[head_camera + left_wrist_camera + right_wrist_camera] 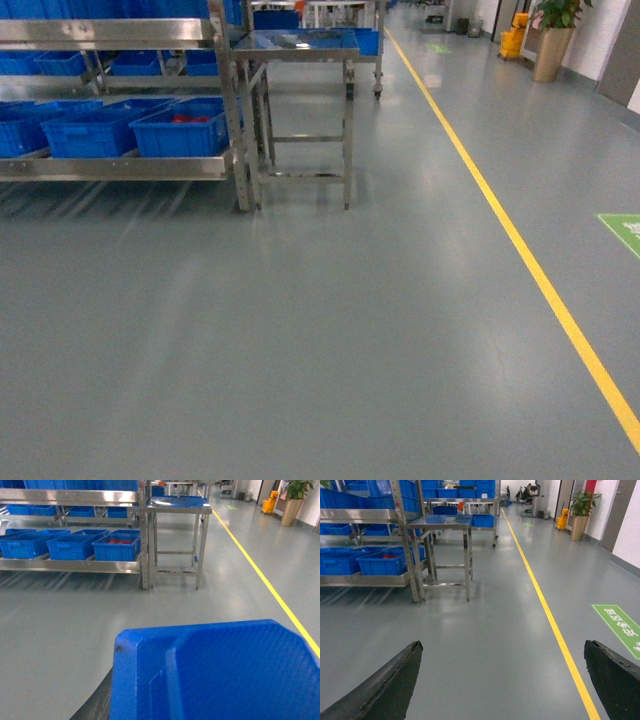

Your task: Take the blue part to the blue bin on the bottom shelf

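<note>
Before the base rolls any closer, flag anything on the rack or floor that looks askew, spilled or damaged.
Nothing stands out. The blue bins sit straight in a row on the bottom shelf, the steel table beside the rack stands square, and the grey floor shows no spill, only reflections. One bin holds red items, too small to identify.

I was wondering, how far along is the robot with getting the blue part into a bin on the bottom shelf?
Done, apparently: the pick. The left wrist view is filled by a large blue part, seemingly carried, though the left pincer itself is hidden. In hand: the approach, with the rack some way ahead. Left: reaching the bottom shelf and placing the part in a blue bin. The right pincer is open and empty.
</note>
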Tool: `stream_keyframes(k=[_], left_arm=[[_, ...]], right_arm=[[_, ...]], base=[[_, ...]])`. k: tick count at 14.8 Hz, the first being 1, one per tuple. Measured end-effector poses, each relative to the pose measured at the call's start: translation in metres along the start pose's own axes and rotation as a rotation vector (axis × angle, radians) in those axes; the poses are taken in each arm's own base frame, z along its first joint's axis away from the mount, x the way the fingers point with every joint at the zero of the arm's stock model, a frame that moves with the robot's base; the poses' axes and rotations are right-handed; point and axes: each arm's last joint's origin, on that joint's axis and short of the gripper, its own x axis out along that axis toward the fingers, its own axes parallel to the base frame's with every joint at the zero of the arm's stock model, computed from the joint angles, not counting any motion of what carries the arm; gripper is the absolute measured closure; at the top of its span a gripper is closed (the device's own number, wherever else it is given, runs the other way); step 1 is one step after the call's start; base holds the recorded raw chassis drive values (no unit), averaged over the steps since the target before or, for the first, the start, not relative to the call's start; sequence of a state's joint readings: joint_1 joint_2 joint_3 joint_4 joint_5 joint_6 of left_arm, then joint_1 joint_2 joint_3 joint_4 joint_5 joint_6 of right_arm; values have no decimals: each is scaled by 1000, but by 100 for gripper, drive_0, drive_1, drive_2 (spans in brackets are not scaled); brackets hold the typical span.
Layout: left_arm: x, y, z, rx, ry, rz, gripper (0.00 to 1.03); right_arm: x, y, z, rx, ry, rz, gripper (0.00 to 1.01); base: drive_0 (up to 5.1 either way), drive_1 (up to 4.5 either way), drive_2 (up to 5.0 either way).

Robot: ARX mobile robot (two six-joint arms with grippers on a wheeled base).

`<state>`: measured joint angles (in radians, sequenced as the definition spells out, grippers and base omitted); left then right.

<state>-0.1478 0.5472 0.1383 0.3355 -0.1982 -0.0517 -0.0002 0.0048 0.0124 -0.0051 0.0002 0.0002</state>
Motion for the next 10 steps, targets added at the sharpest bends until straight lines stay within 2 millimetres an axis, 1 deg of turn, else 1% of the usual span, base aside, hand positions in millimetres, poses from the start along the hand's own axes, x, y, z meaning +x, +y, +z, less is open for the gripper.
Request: stream_keyframes(k=[10], left_arm=[[0,0,0,0,1,1,59]], right_arm=[[0,0,0,0,0,0,3]], base=[[-1,416,-418]])
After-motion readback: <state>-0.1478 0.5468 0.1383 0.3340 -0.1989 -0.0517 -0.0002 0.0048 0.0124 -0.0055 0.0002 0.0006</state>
